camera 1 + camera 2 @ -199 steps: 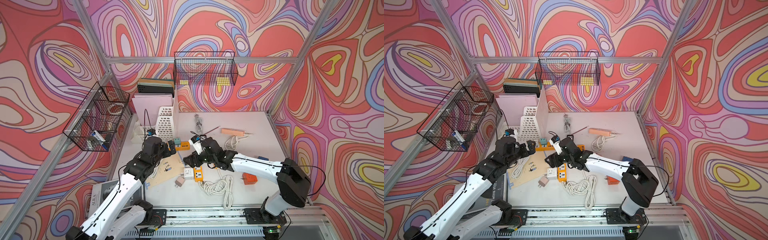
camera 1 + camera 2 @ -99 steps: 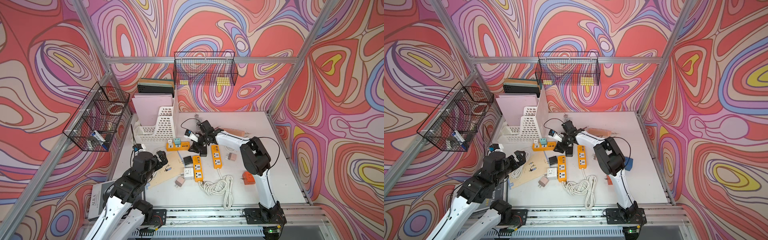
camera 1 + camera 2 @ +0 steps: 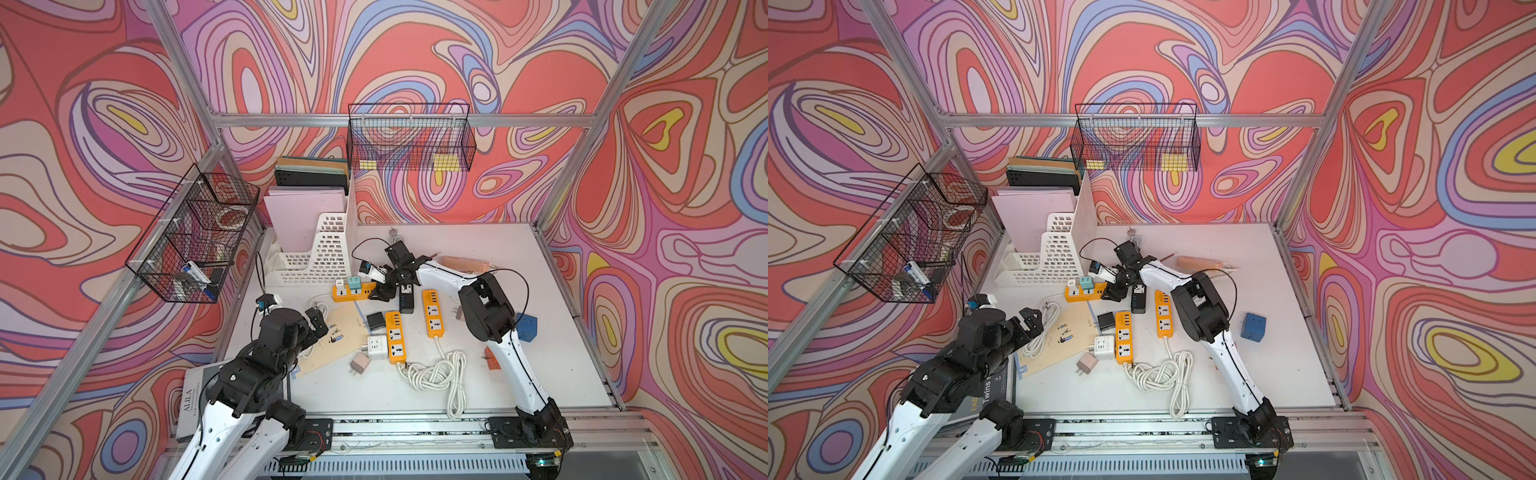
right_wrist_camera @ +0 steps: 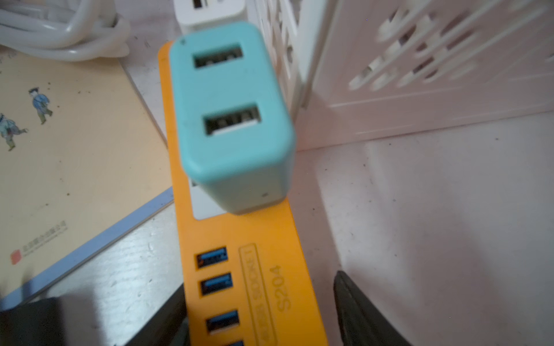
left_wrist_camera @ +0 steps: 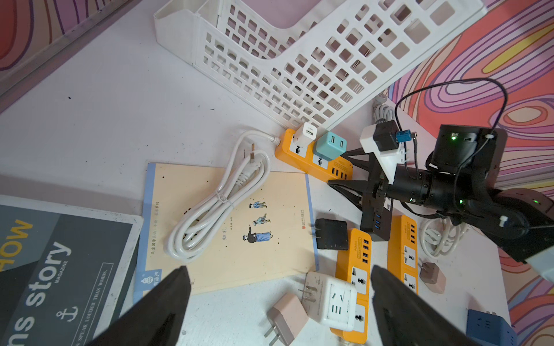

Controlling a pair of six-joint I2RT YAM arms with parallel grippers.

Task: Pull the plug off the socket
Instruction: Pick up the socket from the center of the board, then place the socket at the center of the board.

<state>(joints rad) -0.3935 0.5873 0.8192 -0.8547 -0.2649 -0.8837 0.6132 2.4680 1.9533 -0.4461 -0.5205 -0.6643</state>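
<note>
Teal two-port USB plug (image 4: pixel 233 119) is sitting in orange plastic power strip (image 4: pixel 257 230), left of centre on tabletop (image 3: pixel 573 365). Right pincer (image 4: pixel 259 284) is straddling strip's USB end, jaws half-open. Left pincer (image 5: pixel 278 269) is hovering wide open.

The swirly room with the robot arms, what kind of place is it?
Probably a robot practice booth, not a home: two robot arms bolted to a rail, a metal frame holding the swirly walls, and a table strewn with power strips.
</note>
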